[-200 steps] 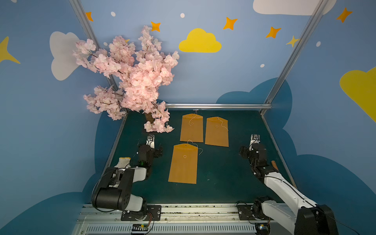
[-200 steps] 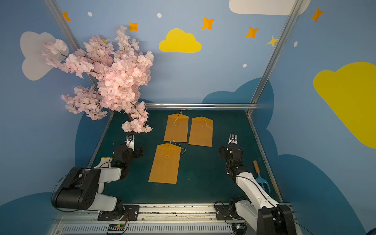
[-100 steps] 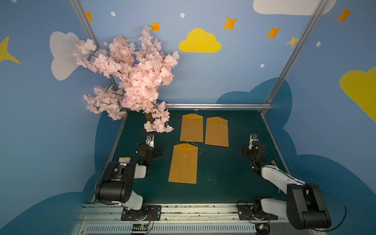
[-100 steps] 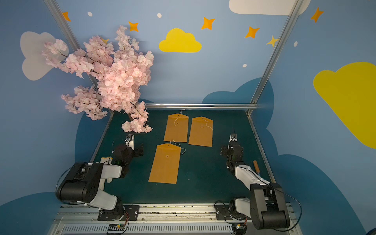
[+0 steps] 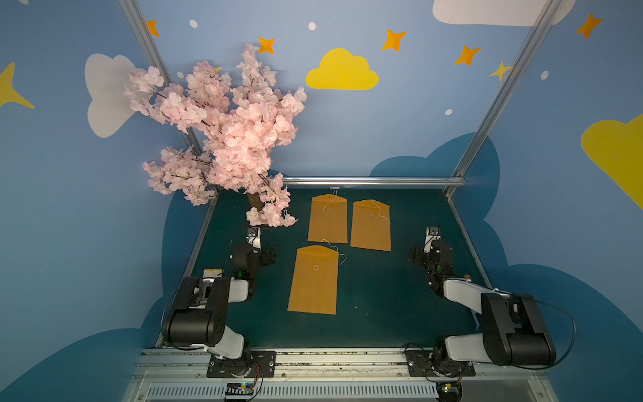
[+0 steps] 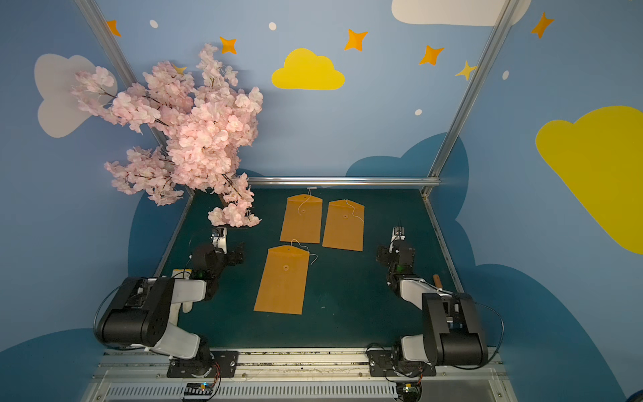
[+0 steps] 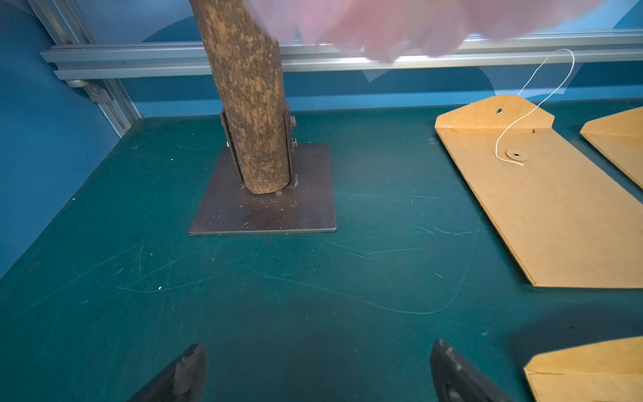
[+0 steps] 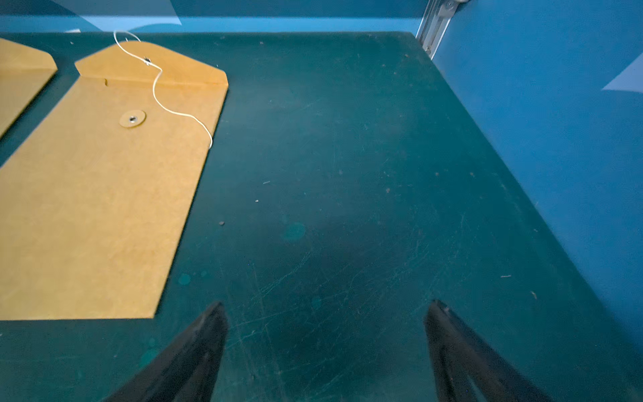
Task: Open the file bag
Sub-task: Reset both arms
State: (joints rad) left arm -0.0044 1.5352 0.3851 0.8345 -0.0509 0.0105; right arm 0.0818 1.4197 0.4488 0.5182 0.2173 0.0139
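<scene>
Right arm (image 5: 464, 296) folded back; three file bags (image 5: 315, 278) flat, contents hidden

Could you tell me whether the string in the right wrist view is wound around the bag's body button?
No, the string lies loose beside the button, not wrapped around it.
</scene>
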